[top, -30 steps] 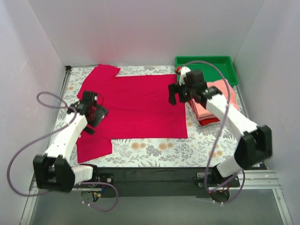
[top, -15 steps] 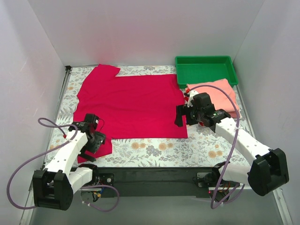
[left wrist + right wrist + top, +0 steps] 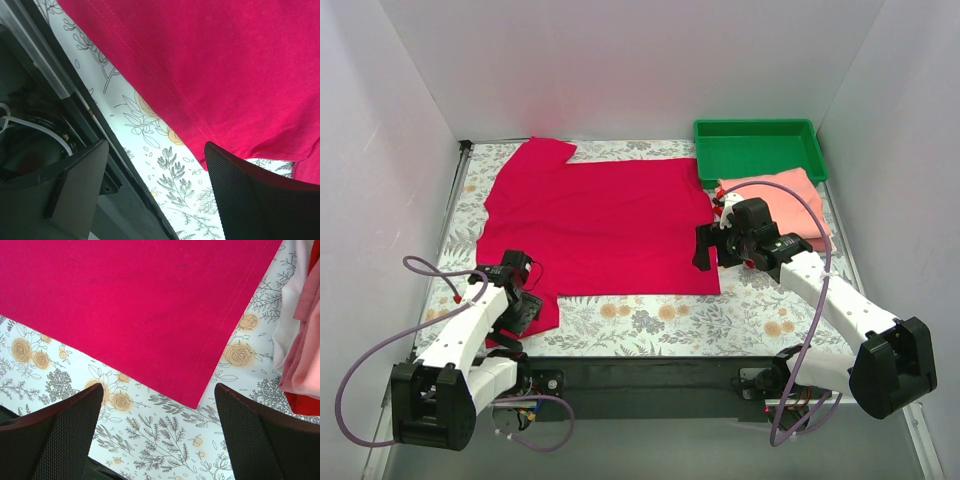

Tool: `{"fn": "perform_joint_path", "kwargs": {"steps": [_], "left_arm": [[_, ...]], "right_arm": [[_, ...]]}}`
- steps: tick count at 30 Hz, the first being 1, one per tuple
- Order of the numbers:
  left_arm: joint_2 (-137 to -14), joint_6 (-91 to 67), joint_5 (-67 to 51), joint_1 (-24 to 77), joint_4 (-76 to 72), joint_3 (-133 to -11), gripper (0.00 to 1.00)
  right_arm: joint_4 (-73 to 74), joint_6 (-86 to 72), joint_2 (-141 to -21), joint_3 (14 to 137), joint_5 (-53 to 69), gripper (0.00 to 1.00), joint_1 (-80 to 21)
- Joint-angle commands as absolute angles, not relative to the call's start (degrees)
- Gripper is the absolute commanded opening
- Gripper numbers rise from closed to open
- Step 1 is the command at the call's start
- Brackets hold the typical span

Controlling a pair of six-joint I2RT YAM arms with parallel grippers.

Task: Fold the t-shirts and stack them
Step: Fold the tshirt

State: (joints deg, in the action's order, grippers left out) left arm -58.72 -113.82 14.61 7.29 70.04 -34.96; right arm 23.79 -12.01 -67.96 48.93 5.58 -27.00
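The flower-printed cloth-covered table lies beneath both my arms, and most of it ahead of my fingertips is taken by the crimson-red cotton t-shirt, spread flat with its sleeves out. The green plastic tray sits well beyond my right fingers, at the far corner. Just outside my right-hand finger rests the folded salmon-pink cotton t-shirt, lying on top of a brighter red folded shirt whose edge shows under it. My right gripper hovers with its fingers spread wide and gripping nothing; the crimson shirt's near hem corner points straight into the gap between them. My left gripper is likewise empty but starting to close, low over the near table edge, with the stitched hem of the near sleeve just ahead of the gap and closest to the right-side finger. The step in hand looks to be taking hold for the first fold. To do it well, I judge each gripper should drop straight onto its edge, close on both layers of cotton just inside the stitching without snagging the printed cloth below, then lift together so the fabric stays taut and the fold lands square.
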Motion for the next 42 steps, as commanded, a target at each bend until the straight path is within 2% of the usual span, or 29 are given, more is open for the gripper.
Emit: {"fn": "perform_joint_path", "kwargs": {"steps": [1,4,11,13,17,18,22,27,31,32,34,35,36,39,42], "left_arm": [[-58.18,-136.94,14.87,7.47,68.39,-33.84,0.77],[-59.06,-136.75,10.81,7.47,60.84,-30.42,0.76],[-62.49,-139.13,11.69,7.47,56.26,-27.78,0.76],[-63.11,-140.62,12.22,7.47,55.02,-25.58,0.73],[-62.32,-142.56,13.80,7.47,54.93,-24.08,0.60],[-61.97,-143.08,14.41,7.47,55.02,-23.82,0.54],[-59.77,-144.67,17.13,7.47,56.95,-23.73,0.43],[-59.50,-144.58,18.72,7.38,56.16,-22.85,0.42],[-60.55,-144.58,19.51,7.29,55.11,-22.50,0.31],[-60.82,-143.88,19.77,7.29,54.93,-22.59,0.23],[-60.73,-142.13,20.30,7.29,53.45,-22.59,0.13],[-60.73,-141.77,20.65,7.29,53.35,-22.67,0.03],[-60.30,-141.42,21.00,7.29,53.44,-22.76,0.00],[-59.16,-141.06,21.36,7.29,54.05,-23.03,0.00],[-56.78,-141.42,21.97,7.29,55.89,-23.12,0.00]], "right_arm": [[22.76,-11.34,-67.06,49.13,6.68,0.98,-26.63],[22.76,-10.81,-66.71,49.22,7.03,0.98,-26.63],[23.12,-9.41,-66.18,48.78,7.29,0.98,-26.19],[23.47,-9.40,-65.57,48.34,8.17,0.98,-26.28],[23.29,-10.02,-64.25,46.33,7.73,0.98,-26.19],[23.47,-10.19,-63.99,46.06,7.82,0.98,-26.19],[23.47,-10.81,-63.02,44.48,8.17,0.98,-26.28],[23.47,-12.48,-60.13,42.10,8.17,0.98,-26.28],[23.38,-14.76,-56.96,38.95,9.49,0.98,-26.28],[23.47,-14.94,-56.34,38.41,9.67,0.98,-26.19],[23.47,-15.12,-54.76,37.10,10.02,0.98,-26.28],[23.38,-15.12,-54.23,35.78,10.63,0.98,-26.19],[23.47,-15.12,-53.36,35.16,11.07,0.98,-26.19],[23.47,-16.17,-52.39,33.05,11.96,0.98,-26.80],[23.29,-18.54,-53.43,31.56,6.87,0.98,-28.73]]}}
